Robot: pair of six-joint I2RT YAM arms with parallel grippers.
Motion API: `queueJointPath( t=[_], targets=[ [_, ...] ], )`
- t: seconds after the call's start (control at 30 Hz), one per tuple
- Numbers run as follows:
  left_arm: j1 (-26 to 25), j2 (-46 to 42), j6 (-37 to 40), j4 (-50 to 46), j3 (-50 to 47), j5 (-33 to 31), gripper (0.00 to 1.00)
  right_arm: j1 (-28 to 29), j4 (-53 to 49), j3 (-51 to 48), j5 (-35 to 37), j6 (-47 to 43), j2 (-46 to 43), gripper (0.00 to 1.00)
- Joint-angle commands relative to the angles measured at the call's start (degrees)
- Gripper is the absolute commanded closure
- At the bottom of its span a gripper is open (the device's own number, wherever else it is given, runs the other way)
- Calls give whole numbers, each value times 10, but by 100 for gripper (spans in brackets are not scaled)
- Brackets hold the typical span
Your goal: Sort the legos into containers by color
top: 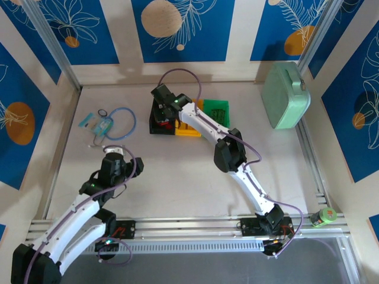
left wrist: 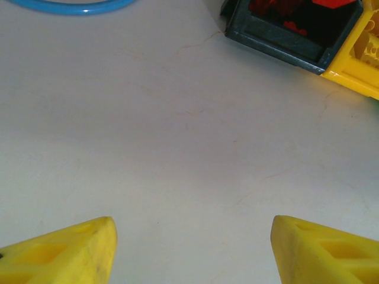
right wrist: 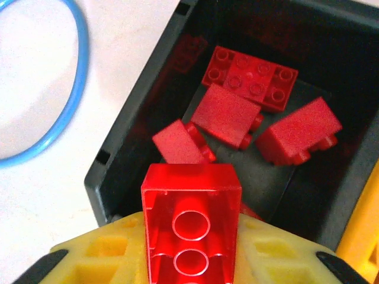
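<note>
Over the black bin (right wrist: pixel 127 148), the right gripper (right wrist: pixel 192 255) clamps a red brick (right wrist: pixel 190 204) above other red bricks (right wrist: pixel 228 113) lying inside; the left gripper (left wrist: pixel 192 251) hangs, fingers apart, over the worktop (left wrist: pixel 177 148).

You're looking down on a pale, matte table (top: pixel 177 177) closed in by cream walls (top: pixel 238 29). Deep blue panels (top: pixel 210 50) hang on them at 10, 12 and 2 o'clock (each with white leaf drawings and orange discs). Aluminium posts (top: pixel 52 40) slant up at 11 and 1 o'clock. Aluminium rails (top: pixel 189 223) run along 6 o'clock and up the 3 o'clock edge. The light is soft and even, and your shadows are faint.
</note>
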Motion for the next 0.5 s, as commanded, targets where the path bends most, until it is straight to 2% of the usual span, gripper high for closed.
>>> queueJointPath(
  t=[0.0,0.07,0.13,0.27,0.47],
  targets=[
    [-3,-12,-5,-31,-6,0,31,-6,-43,38,9,1,11,51],
    [-3,-15,-5,-34,-4,-4,31,-5,-38,21,13,1,-3,40],
    [-3,-15,-3,-32,-1,-5,31,-2,-26,-10,20,0,-26,34],
    [-4,-7,8,-37,13,-10,31,6,-10,-67,33,-9,-85,33],
    [-3,-6,28,-48,33,-35,28,11,71,-237,29,-24,-229,32]
  ],
)
